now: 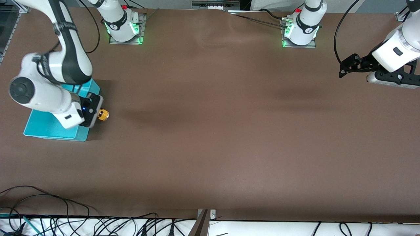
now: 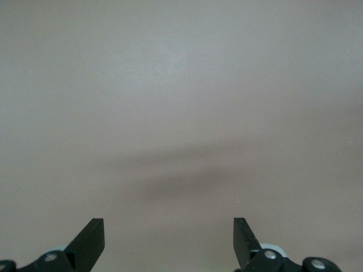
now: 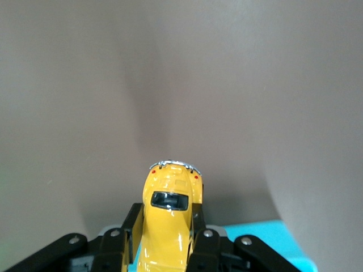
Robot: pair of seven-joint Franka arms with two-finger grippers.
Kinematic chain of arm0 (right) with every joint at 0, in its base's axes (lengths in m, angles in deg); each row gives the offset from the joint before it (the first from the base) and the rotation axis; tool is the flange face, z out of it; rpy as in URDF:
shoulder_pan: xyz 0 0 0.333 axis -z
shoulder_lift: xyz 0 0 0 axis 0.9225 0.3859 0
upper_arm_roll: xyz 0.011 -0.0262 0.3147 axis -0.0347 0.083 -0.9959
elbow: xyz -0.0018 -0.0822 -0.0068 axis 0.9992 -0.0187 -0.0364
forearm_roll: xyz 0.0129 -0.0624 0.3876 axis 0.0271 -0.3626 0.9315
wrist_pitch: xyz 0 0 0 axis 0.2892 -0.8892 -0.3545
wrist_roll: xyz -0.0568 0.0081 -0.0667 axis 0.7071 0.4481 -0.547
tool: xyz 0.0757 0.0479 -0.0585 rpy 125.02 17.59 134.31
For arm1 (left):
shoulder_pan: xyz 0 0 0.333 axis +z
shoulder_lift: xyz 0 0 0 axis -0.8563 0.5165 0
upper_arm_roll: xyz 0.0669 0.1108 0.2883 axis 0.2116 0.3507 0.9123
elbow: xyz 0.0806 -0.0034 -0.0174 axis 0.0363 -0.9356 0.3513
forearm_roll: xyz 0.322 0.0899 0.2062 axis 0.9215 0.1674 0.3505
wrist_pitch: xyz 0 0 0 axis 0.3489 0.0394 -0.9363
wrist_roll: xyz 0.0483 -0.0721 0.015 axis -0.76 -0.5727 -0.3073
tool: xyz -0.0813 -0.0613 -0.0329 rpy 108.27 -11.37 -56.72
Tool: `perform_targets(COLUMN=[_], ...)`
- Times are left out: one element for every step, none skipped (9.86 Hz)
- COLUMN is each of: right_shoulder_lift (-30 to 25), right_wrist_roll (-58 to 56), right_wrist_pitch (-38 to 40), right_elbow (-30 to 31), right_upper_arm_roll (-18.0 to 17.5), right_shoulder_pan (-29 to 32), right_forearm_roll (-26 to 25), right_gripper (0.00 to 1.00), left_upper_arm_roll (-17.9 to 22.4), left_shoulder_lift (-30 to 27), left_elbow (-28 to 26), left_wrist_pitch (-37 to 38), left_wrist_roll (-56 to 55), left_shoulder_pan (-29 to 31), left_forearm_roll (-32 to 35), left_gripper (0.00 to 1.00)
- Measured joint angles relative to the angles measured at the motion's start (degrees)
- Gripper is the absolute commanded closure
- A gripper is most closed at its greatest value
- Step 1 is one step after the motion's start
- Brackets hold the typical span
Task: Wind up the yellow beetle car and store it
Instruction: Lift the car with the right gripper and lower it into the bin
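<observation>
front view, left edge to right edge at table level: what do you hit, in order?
bin → right tool holding the car → bare table → left tool, open, waiting.

The right arm hides much of the turquoise bin [image 1: 49, 126] and part of the yellow beetle car [image 1: 103, 114].

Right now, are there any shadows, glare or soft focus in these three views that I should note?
Front view: broad soft arm shadows on the table, with green glow at both bases. Left wrist view: a faint double shadow streak, the left gripper open. Right wrist view: the yellow car sharp in the right gripper, with curved shadow bands.
</observation>
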Motion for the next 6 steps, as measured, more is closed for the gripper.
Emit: perform_targets(right_shoulder_lift=[-1.9, -2.7, -2.7, -2.4, -2.1, -1.7], right_wrist_roll=[-0.3, -2.2, -5.7, -9.1, -11.1, -11.7], right_wrist_pitch=[1.6, 1.5, -0.5, -4.4, -9.0, -13.1], right_elbow=[0.5, 1.6, 3.2, 5.6, 8.8, 11.8], right_upper_arm_roll=[2.9, 7.2, 11.3, 14.5, 16.4, 16.8], right_shoulder_pan=[0.0, 0.2, 0.4, 0.7, 0.9, 0.9], right_forearm_roll=[-0.1, -0.2, -0.2, -0.2, -0.2, -0.2], right_gripper=[1.0, 1.0, 1.0, 1.0, 1.0, 1.0], left_upper_arm_roll=[0.0, 0.0, 0.0, 0.0, 0.0, 0.0], left_shoulder_lift=[0.0, 0.0, 0.0, 0.0, 0.0, 0.0], left_elbow=[0.0, 0.0, 0.0, 0.0, 0.0, 0.0], left_wrist_pitch=[0.0, 0.0, 0.0, 0.0, 0.0, 0.0], left_wrist_roll=[0.0, 0.0, 0.0, 0.0, 0.0, 0.0], left_shoulder_pan=[0.0, 0.0, 0.0, 0.0, 0.0, 0.0], left_forearm_roll=[0.0, 0.0, 0.0, 0.0, 0.0, 0.0], left_gripper=[0.0, 0.0, 0.0, 0.0, 0.0, 0.0])
